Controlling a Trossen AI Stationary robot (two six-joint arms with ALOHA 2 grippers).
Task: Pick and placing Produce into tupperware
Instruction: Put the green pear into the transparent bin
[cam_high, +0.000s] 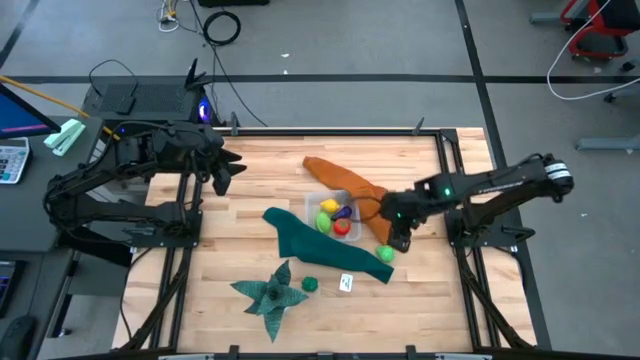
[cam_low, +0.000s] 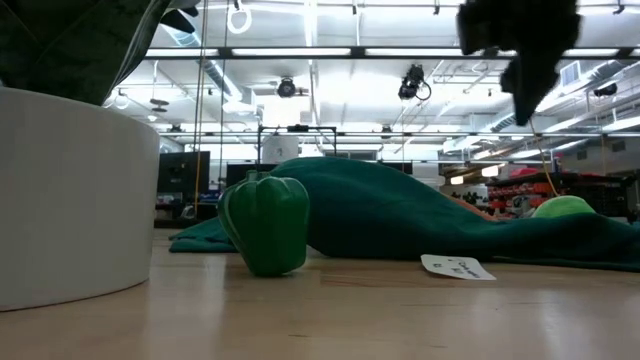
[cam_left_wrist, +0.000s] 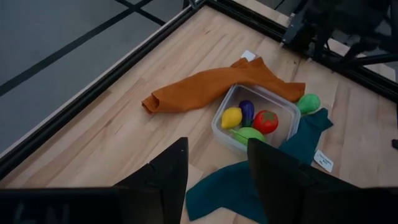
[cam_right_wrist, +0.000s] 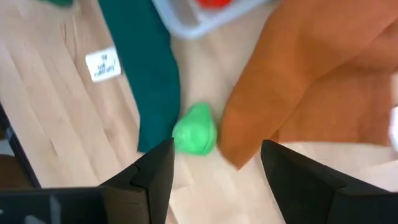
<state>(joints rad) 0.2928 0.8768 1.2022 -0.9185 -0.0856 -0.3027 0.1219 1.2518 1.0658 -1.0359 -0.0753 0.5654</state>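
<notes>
The low view sits right down on the pale wood surface (cam_low: 320, 320). Closest in it is a smooth, shiny dark green pepper (cam_low: 266, 222) with bumpy sides, standing by a big round white pot (cam_low: 70, 190). A little white card (cam_low: 457, 266) lies flat beyond it, then a soft teal cloth (cam_low: 400, 215) in a long hump. The other views do not show the pepper's lumpy shape.

From above, a dark green star-shaped plant stands at the near edge. Farther in, a round light green fruit (cam_high: 385, 254) rests between the teal cloth and a crumpled orange cloth (cam_high: 345, 183), touching both. The right pincer (cam_high: 400, 238) hangs just over it, its fingers spread wide with nothing in them.

Next is the tupperware (cam_high: 343, 196), a clear plastic box with round corners. The high and left wrist views show its inside well: a yellow lemon (cam_left_wrist: 231, 117), a purple fruit (cam_left_wrist: 247, 110), a red tomato (cam_left_wrist: 265, 121) and a light green fruit (cam_left_wrist: 250, 134).

The left pincer (cam_high: 226, 168) waits far back on the left, spread and empty.
</notes>
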